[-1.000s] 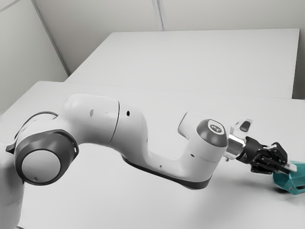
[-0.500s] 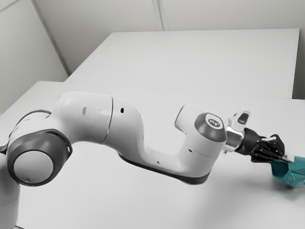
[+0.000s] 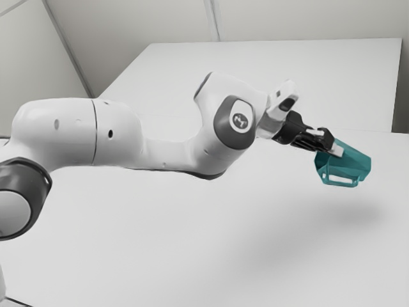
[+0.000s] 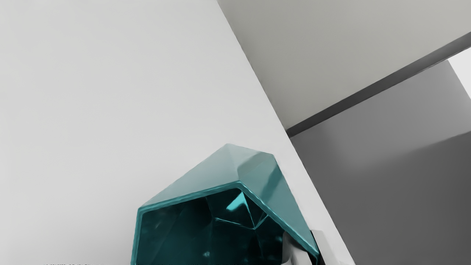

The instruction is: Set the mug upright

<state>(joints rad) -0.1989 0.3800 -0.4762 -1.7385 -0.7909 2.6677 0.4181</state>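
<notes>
The gripper holds the teal faceted mug by its rim, up in the air above the table. The mug lies on its side, its mouth toward the hand and its base toward the exterior view's right; its handle hangs on the lower side. In the wrist view the gripper pinches one wall of the mug, with one finger inside the open mouth and the other outside. The mug's dark interior faces the camera.
A white table spreads below, with the mug's soft shadow on it. Behind it stands another white table surface, backed by pale walls.
The hand has risen and moved back toward the exterior view's left, carrying the mug off the low spot where it was. The mug now hangs well above the table, still lying sideways.
</notes>
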